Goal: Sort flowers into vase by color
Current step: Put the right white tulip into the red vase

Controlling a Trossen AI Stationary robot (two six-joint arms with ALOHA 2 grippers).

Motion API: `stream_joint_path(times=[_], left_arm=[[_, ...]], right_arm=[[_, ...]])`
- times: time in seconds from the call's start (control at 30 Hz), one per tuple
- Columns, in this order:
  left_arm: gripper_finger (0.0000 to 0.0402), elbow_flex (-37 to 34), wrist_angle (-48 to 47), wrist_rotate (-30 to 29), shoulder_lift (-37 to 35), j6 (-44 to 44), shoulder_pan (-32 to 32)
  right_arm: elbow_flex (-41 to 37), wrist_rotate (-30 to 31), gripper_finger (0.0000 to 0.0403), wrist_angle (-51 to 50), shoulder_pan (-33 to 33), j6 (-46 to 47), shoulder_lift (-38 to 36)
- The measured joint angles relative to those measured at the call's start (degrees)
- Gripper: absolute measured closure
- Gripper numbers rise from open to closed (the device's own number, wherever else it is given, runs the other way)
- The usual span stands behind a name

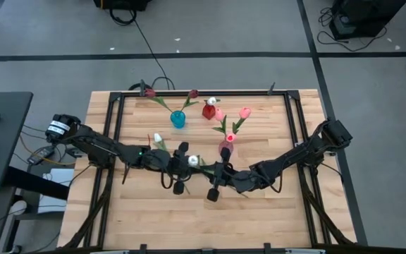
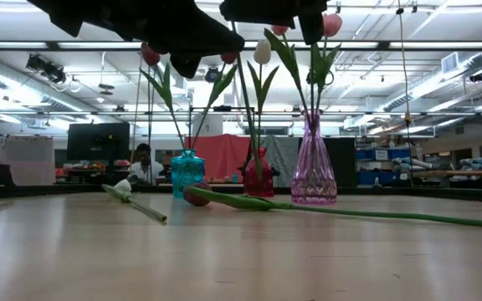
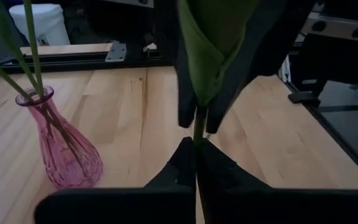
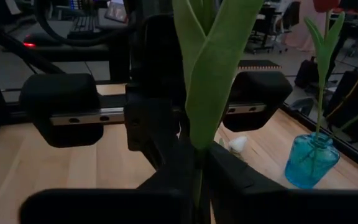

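Left wrist view: left fingers [image 3: 196, 149] and right fingers [image 3: 201, 118] both pinch one upright tulip stem [image 3: 198, 127], pink vase [image 3: 64, 149] beside.

Both arms are matte black, built of slim jointed links with rounded housings. The left arm [image 1: 97, 146] carries a white-labelled cylinder and loose cables near its base. The right arm [image 1: 309, 149] ends in a blocky black base joint.
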Motion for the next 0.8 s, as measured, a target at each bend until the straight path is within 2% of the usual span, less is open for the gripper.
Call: stream_joint_path(times=[0.1,0.3,0.43,0.6,0.8], left_arm=[[0.0382,0.0,-0.2,-0.2,0.0,1.2,0.0],[0.032,0.0,-1.0,-1.8,-0.4,1.1,0.0],[0.0296,-0.5,-2.7,-1.9,-2.7,1.2,0.0],[0.0292,-2.4,-2.2,-2.0,-6.2,2.4,0.0],[0.0292,-2.8,-1.8,-2.1,-6.4,2.9,0.0]], right_arm=[[0.0,0.0,0.0391,-0.1,0.0,-0.2,0.0],[0.0,0.2,0.0391,-1.2,1.5,-1.0,-1.2],[-0.1,1.4,0.0397,-6.3,4.7,-0.7,-5.6],[-0.1,2.6,0.0395,-9.6,8.2,-2.8,-13.6],[-0.1,-7.3,0.0395,-6.9,5.9,-8.6,-24.7]])
